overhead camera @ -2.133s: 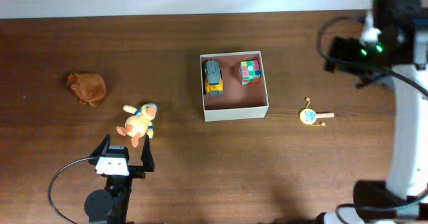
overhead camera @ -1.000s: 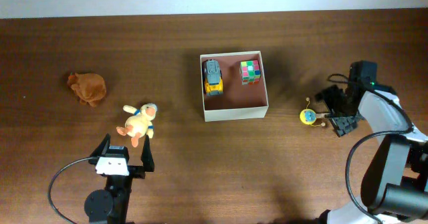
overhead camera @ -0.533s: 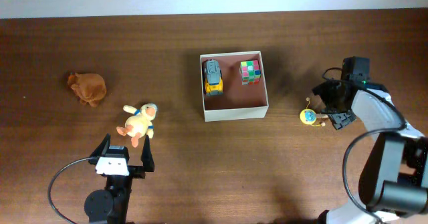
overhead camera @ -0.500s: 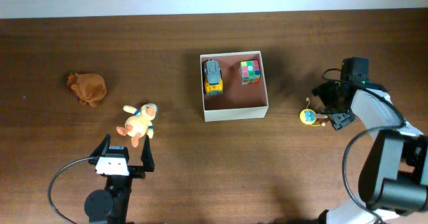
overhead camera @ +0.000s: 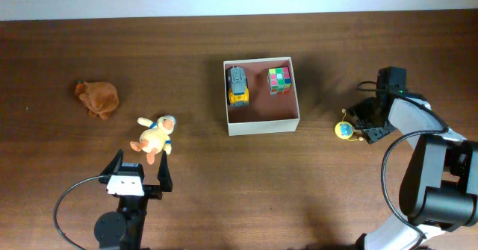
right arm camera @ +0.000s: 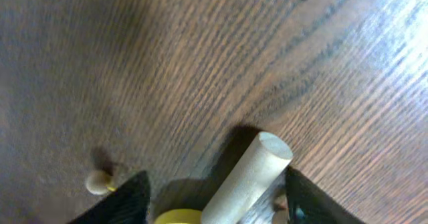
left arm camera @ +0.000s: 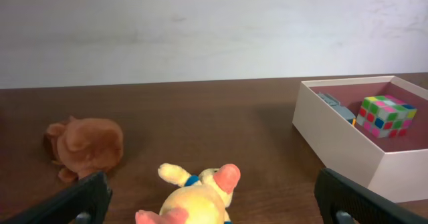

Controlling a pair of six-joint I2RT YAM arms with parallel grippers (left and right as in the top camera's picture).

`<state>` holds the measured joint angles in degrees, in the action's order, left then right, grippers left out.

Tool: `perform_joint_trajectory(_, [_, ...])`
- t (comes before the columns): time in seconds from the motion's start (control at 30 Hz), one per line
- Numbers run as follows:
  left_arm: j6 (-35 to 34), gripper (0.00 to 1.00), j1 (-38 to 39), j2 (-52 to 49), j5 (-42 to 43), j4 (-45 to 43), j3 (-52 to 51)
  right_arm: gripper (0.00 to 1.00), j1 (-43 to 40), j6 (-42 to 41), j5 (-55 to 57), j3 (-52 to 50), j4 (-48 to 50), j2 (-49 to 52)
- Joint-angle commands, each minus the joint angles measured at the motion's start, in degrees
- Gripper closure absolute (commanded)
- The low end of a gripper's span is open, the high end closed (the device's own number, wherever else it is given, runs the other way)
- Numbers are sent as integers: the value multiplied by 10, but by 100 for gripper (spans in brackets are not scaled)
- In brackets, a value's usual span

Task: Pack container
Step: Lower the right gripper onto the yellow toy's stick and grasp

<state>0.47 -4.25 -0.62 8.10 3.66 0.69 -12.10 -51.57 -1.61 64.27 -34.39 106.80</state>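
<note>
Overhead: my right gripper (overhead camera: 365, 123) is down at the table (overhead camera: 224, 198) w/ its jaws apart, one either side of the wooden handle (right arm camera: 251, 174) of the small rattle drum (overhead camera: 345, 130). Not closed on it; the right wrist view shows gaps both sides. My left gripper (overhead camera: 142, 165) is spread wide and holds nothing, w/ the duck plush (overhead camera: 154, 137) just ahead of it.

Container (overhead camera: 263, 125) sits to the left of my right hand, just past the drum head, apart from it. Toy car (overhead camera: 237, 84) and colour cube (overhead camera: 279, 79) fill its far half; the near half is bare.

Risks, my judgement:
- Handle is round and lies diagonally across the jaws. On closing it may roll or squirt out sideways.
- Grip looks to land toward the handle's free end, so the drum head, prob. heavier, could swing down on lift and twist in the pads.
- Bead (right arm camera: 98, 181) on its string lies loose near one finger; it could get pinched or drag.
- Fingers are v. low; pressing further risks scraping the wood.
- On transfer, a drooping head might clip the near wall of the box and nudge it.
</note>
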Motion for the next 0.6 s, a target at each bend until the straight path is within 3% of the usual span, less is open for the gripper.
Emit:
perform_joint_trajectory(0.0, [9, 1, 2, 3, -2, 3, -2, 46, 5, 42, 0, -5, -3, 14])
perform_joint_trajectory(0.13, [9, 1, 2, 3, -2, 3, -2, 55, 5, 100, 27, -5, -14, 14])
perform_joint_trajectory(0.43, [9, 1, 2, 3, -2, 3, -2, 61, 5, 194, 41, -5, -11, 14])
perform_joint_trajectory(0.57, [9, 1, 2, 3, -2, 3, -2, 79, 5, 214, 49, -5, -2, 14])
